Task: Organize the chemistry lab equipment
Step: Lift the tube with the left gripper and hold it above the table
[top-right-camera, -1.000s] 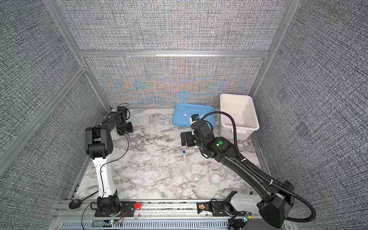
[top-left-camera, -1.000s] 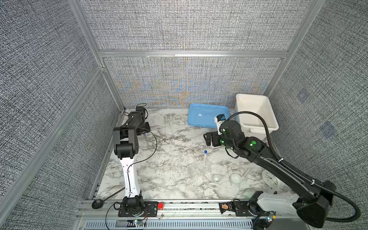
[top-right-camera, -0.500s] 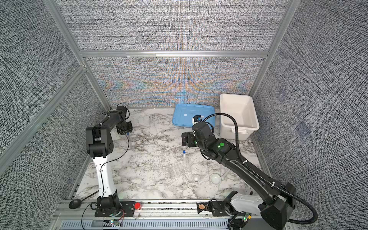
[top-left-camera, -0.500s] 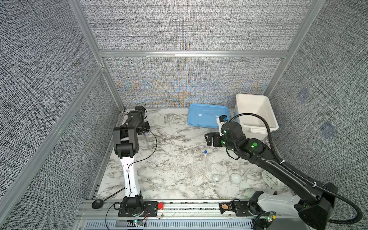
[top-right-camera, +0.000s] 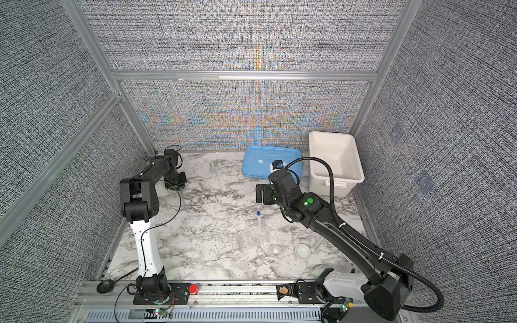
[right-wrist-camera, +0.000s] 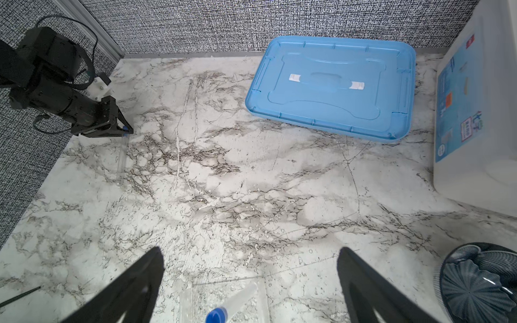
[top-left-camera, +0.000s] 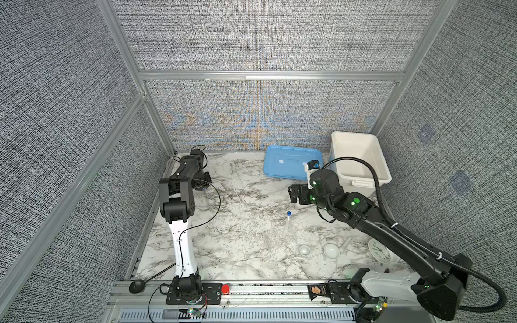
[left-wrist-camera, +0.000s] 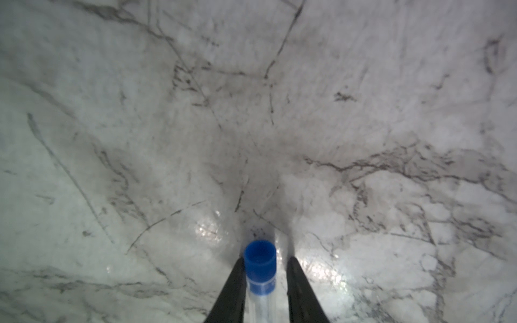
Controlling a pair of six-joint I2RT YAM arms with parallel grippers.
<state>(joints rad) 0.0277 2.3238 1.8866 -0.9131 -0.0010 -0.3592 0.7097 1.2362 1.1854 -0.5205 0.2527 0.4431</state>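
- One capped tube (left-wrist-camera: 260, 282) lies on the marble table (left-wrist-camera: 335, 112) at the far left, between the left gripper's (left-wrist-camera: 266, 259) narrow jaws; one finger (left-wrist-camera: 232, 288) touches its cap, the other seems just apart.
- Second tube (top-left-camera: 289, 225) lies mid-table, near the right gripper (right-wrist-camera: 250, 251), jaws wide, empty.
- The smaller bowl (top-left-camera: 305, 249), larger bowl (top-left-camera: 331, 250) and pestle (top-left-camera: 346, 242) sit together at front right.

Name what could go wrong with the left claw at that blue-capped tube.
The left claw straddles the tube at its capped end, with a gap on one side; gripped so near the end, the tube could swing or slip when lifted. The tube lies near the table's edge; a nudge from closing might roll it away.
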